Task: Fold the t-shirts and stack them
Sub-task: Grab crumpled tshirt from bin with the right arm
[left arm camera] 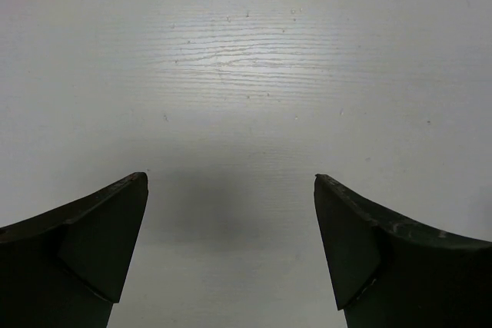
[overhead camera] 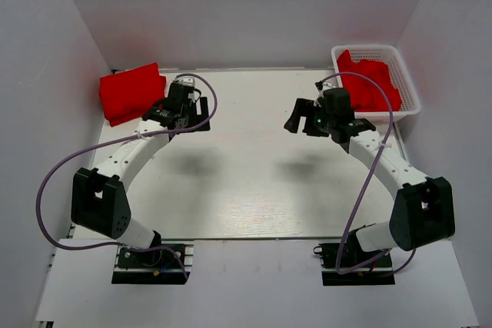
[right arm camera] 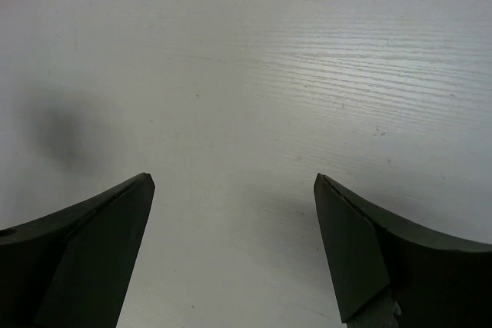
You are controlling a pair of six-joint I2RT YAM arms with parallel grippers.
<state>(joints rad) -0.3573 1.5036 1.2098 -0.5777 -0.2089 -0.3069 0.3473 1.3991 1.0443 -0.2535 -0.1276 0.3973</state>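
One folded red t-shirt pile (overhead camera: 131, 91) lies at the table's far left corner. More red t-shirts (overhead camera: 372, 82) sit crumpled in the white mesh basket (overhead camera: 411, 91) at the far right. My left gripper (overhead camera: 188, 117) hovers just right of the folded pile, open and holding nothing. In the left wrist view the left gripper (left arm camera: 231, 178) has only bare table between its fingers. My right gripper (overhead camera: 298, 114) hangs just left of the basket and points toward the table's middle. The right wrist view also shows the right gripper (right arm camera: 234, 178) open over bare table.
The white table (overhead camera: 246, 159) is boxed in by white walls on the left, back and right. Purple cables loop from both arms. Both arm bases stand at the near edge.
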